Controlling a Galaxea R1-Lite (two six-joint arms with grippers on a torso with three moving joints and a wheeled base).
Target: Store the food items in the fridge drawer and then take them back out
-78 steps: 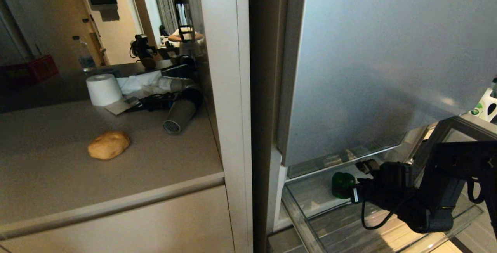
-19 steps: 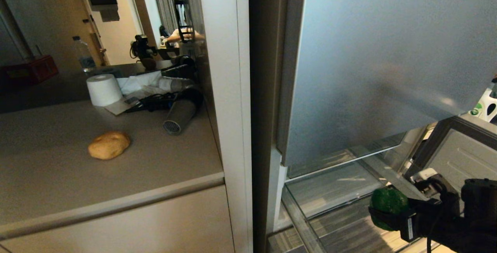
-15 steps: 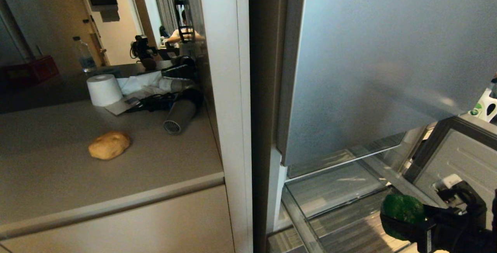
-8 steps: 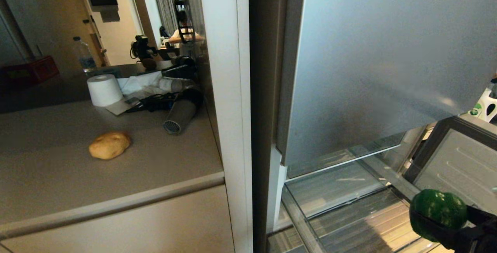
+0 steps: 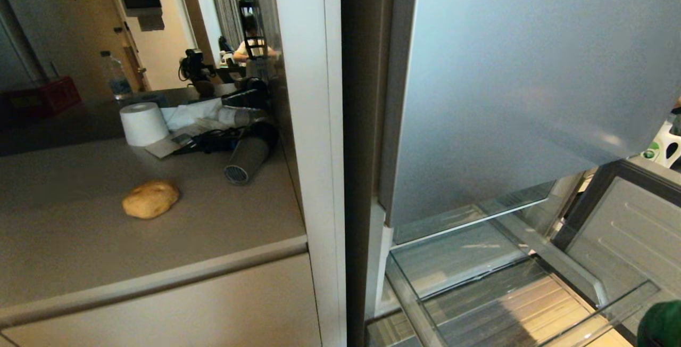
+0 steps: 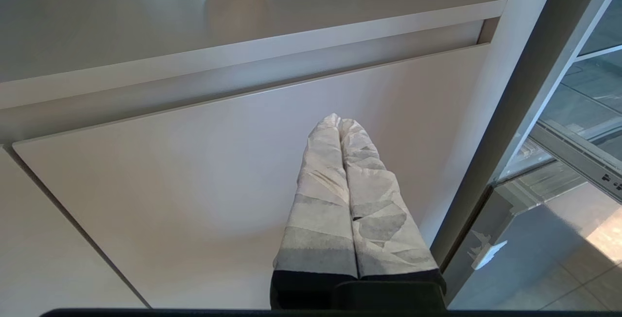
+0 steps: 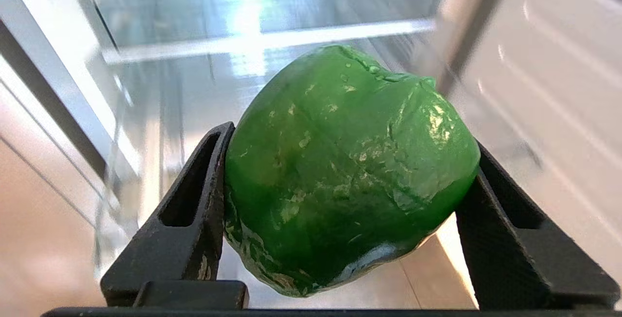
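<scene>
Glossy green pepper (image 7: 350, 171) clamped between my right fingers (image 7: 194, 210); golden-brown roll (image 5: 150, 198) on bench at 9 o'clock; fridge drawer (image 5: 511, 294) open.

A matte beige counter (image 5: 80, 246) fills the niche left of a tall white upright panel (image 5: 314, 123), with a plain handleless cabinet front (image 5: 175, 315) below its rounded edge. At the back of the counter, near the panel, sit a white paper roll (image 5: 142, 122), crumpled white cloth (image 5: 194, 113) and a dark cylindrical appliance (image 5: 247, 156) lying on its side. Behind them a glossy back wall (image 5: 74, 59) mirrors a warm-lit room with a brown door and curtains. Right of the panel rises a frosted silver-blue door (image 5: 521, 70). Below it, sunlit wooden floor (image 5: 537, 310) shows through clear glass
</scene>
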